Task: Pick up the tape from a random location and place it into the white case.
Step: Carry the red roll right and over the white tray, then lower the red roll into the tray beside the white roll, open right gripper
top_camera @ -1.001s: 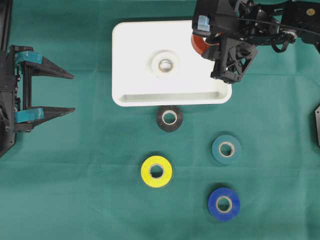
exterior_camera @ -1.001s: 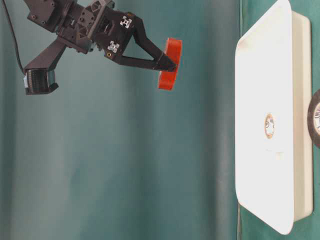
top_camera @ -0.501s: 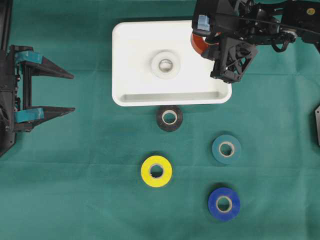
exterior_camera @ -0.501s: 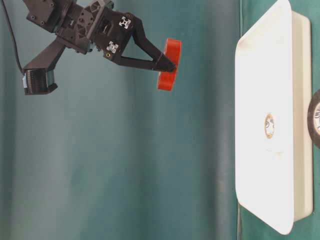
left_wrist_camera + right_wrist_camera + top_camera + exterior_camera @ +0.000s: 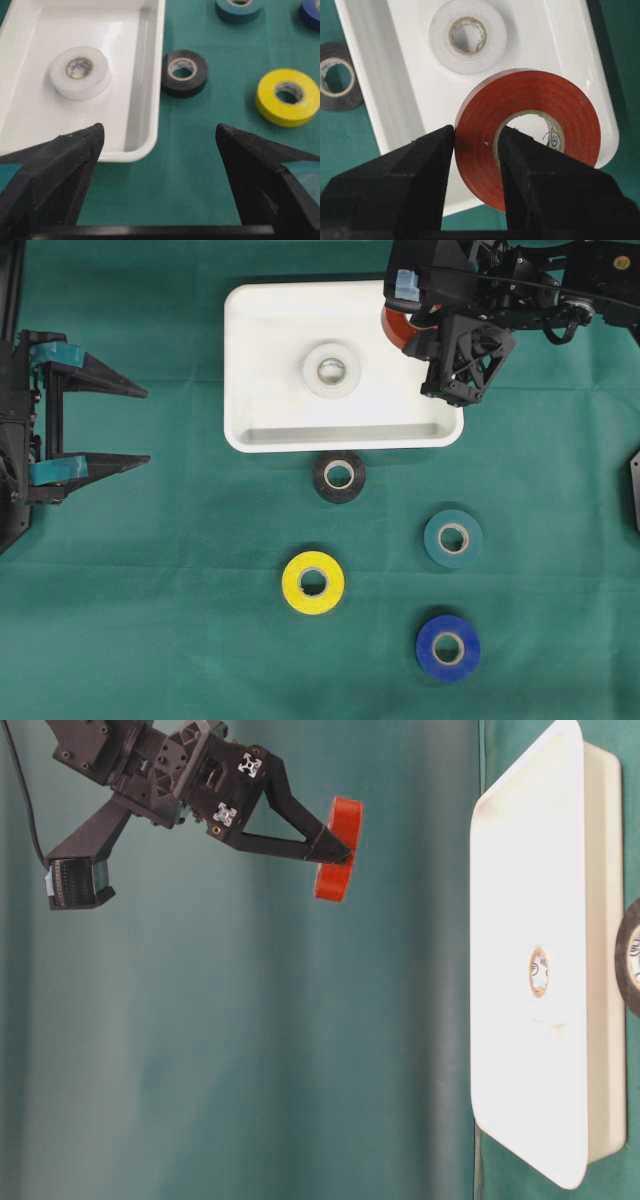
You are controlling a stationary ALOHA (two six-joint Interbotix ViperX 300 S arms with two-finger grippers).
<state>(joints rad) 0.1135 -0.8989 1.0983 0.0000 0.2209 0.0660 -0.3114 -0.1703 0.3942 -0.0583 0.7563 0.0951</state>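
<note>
Green cloth (image 5: 180, 620) under glossy white case (image 5: 260, 350), red tape ring (image 5: 530, 130) aloft.

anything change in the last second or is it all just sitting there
Nothing visibly changed. The right gripper still holds the red tape above the white case, the left gripper stays open at the side, and the white tape in the case and the black, teal, yellow and blue rolls lie where they were.

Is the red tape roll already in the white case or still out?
Still out: the right gripper holds the red tape roll above the white case.
</note>
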